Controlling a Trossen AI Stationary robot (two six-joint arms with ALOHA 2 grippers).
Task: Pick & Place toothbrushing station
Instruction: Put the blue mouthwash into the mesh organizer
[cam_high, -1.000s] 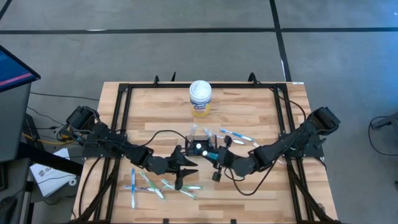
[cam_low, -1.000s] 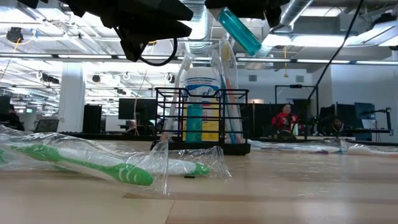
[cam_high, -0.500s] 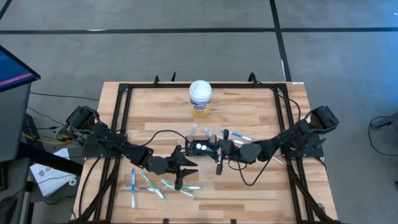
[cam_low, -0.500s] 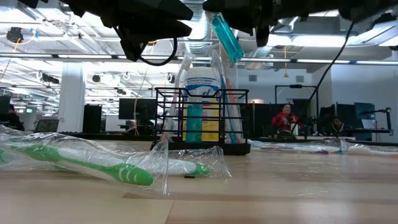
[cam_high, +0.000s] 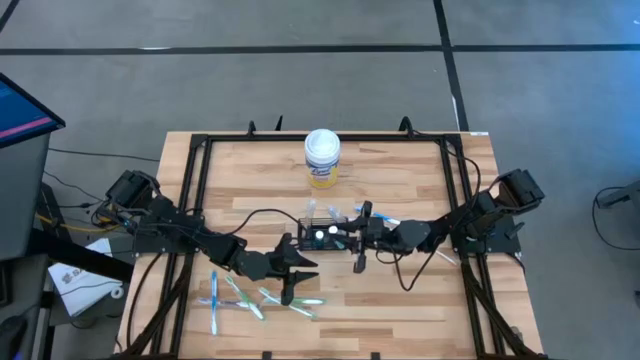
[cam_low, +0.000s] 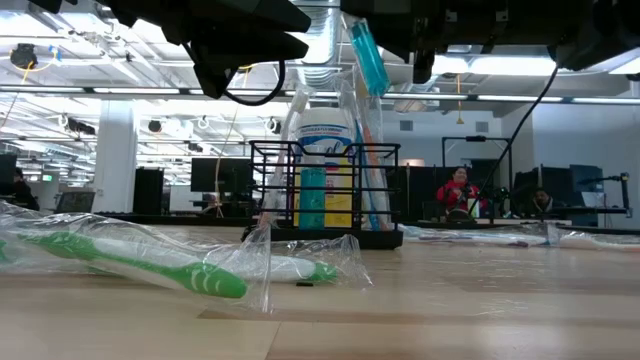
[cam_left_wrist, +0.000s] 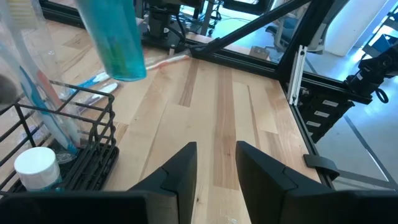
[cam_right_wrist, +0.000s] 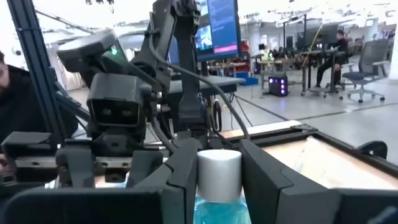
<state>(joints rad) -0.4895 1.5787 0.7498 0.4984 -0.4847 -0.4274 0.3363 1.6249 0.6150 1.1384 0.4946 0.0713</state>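
Note:
The black wire-mesh caddy (cam_high: 312, 228) stands on its base at the table's middle. It also shows in the low view (cam_low: 325, 190) and the left wrist view (cam_left_wrist: 68, 146). Wrapped toothbrushes and a white-capped tube (cam_left_wrist: 37, 167) stand in it. My right gripper (cam_high: 357, 240) is shut on a teal tube with a white cap (cam_low: 368, 55) just above the caddy's right side. The tube also shows in the left wrist view (cam_left_wrist: 118, 37). My left gripper (cam_high: 290, 278) is open and empty, just near-left of the caddy. My right gripper pinches the teal tube by its white cap (cam_right_wrist: 219, 174), one finger on each side. The fingers come level from the table's right. The tube hangs below them, cap up, slightly tilted, its lower end (cam_low: 378, 85) clear above the caddy.
A white-lidded round canister (cam_high: 322, 158) stands toward the far edge. Several wrapped toothbrushes lie near-left of the caddy (cam_high: 250, 298), one of them green (cam_low: 150, 262), and more lie to its right (cam_high: 385, 218). A black frame (cam_high: 195, 190) rims the table.
My right gripper has carried the teal tube toward the table's far edge and toward the caddy. The tube has swung from a strong slant to nearly upright and now hangs over the caddy's right side.

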